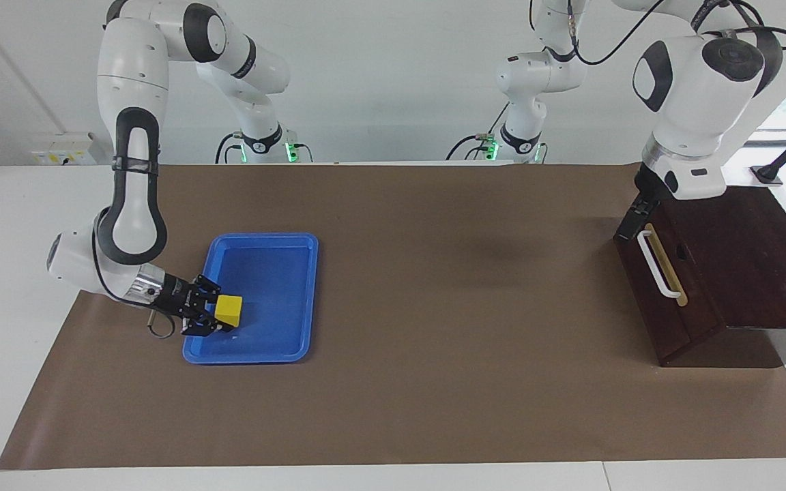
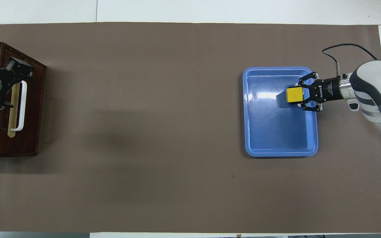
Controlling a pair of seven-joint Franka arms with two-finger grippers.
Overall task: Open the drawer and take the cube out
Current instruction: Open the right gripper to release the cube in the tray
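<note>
Between the right end effector (image 1: 219, 312)'s fingers, clenched on two flat sides over the blue tray (image 1: 282, 349), sits the cube (image 1: 228, 309), seemingly light, rigid and easily gripped; left end effector (image 1: 632, 221)'s fingers open.

The blue tray (image 2: 247, 112) looks like glossy plastic. The drawer (image 1: 659, 300) is dark polished wood. The brown cover (image 1: 434, 341) on the tabletop looks like matt paper.

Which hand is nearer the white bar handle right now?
Left. The left hand sits right at the end of the white bar handle of the dark wooden drawer; the right hand is over the blue plastic tray, holding the yellow cube.
</note>
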